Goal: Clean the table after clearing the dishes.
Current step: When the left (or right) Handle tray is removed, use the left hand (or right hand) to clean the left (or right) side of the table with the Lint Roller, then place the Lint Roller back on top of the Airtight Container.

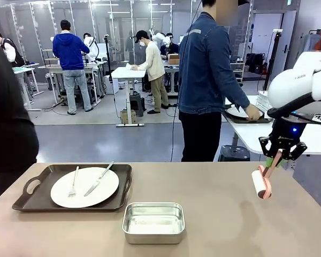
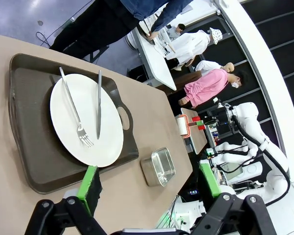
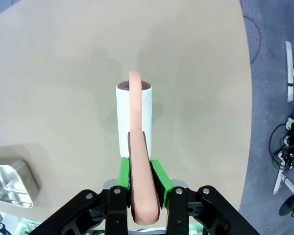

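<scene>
The right tool (image 1: 279, 159) is observed clenched on the pink handle of a lint roller (image 1: 260, 184). Its white roll is held over the desk (image 1: 219, 214) near the right edge; contact cannot be told. The left tool (image 2: 148, 176) is noted released, with nothing between its pads. 1 white plate (image 1: 96, 194) with fork (image 1: 73, 182) and knife (image 1: 99, 179) is seen on a brown tray (image 1: 40, 199) at the desk's left, a steel pan (image 1: 153, 222) just beside it. A 2nd plate (image 1: 237, 112) is found on the white table (image 1: 249, 134) beyond, a person's hand (image 1: 253, 113) at its rim.
</scene>
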`<state>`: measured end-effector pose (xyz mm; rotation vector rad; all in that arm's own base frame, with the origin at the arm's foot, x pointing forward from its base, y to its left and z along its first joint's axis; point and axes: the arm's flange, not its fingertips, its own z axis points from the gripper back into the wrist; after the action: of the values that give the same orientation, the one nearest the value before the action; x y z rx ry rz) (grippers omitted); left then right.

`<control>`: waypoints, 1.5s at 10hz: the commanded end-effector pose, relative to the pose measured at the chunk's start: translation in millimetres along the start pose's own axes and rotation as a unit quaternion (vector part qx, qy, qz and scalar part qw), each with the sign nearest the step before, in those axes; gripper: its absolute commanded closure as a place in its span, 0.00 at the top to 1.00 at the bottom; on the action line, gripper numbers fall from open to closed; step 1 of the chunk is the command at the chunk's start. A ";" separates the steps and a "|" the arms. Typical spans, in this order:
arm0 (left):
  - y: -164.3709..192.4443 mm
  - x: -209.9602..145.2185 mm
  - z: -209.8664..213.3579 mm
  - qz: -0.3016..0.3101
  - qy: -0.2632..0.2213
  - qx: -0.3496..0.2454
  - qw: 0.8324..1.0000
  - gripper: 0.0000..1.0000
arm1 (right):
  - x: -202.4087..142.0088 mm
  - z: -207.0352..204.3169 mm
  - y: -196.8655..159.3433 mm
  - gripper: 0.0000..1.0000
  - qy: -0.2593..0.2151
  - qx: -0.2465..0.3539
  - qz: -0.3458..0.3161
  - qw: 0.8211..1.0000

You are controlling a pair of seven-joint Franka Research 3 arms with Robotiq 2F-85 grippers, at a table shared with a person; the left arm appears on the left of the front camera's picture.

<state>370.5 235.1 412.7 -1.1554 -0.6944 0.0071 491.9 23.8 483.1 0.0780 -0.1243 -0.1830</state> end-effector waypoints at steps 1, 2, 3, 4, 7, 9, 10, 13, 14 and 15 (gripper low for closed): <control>-1.3 -0.3 2.3 -0.002 -0.006 -0.009 1.000 1.00 | -16.9 6.5 -3.9 0.22 -0.010 0.009 0.013 1.000; -1.3 -0.3 2.3 -0.002 -0.006 -0.009 1.000 1.00 | -19.8 6.3 0.0 0.22 -0.011 0.012 0.021 1.000; -1.3 -0.3 2.3 -0.002 -0.006 -0.009 1.000 1.00 | -22.8 1.8 4.3 0.22 0.010 0.006 0.038 0.999; -1.3 -0.3 2.3 -0.002 -0.006 -0.009 1.000 1.00 | -11.2 13.2 -0.8 0.22 -0.011 0.003 0.009 1.000; -1.3 -0.3 2.3 -0.002 -0.006 -0.009 1.000 1.00 | -11.2 13.2 -0.8 0.22 -0.011 0.003 0.009 1.000; -1.3 -0.3 2.3 -0.002 -0.006 -0.009 1.000 1.00 | -11.2 13.2 -0.8 0.22 -0.011 0.003 0.009 1.000; -1.3 -0.3 2.3 -0.002 -0.006 -0.009 1.000 1.00 | -11.2 13.2 -0.8 0.22 -0.011 0.003 0.009 1.000; -1.3 -0.3 2.3 -0.002 -0.006 -0.009 1.000 1.00 | -11.2 13.2 -0.8 0.22 -0.011 0.003 0.009 1.000; -1.3 -0.3 2.3 -0.002 -0.006 -0.009 1.000 1.00 | -11.2 13.2 -0.8 0.22 -0.011 0.003 0.009 1.000; -1.3 -0.3 2.3 -0.002 -0.006 -0.009 1.000 1.00 | -11.2 13.2 -0.8 0.22 -0.011 0.003 0.009 1.000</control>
<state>370.5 235.1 412.7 -1.1554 -0.6945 0.0071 477.1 22.6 492.4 0.0792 -0.1383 -0.1553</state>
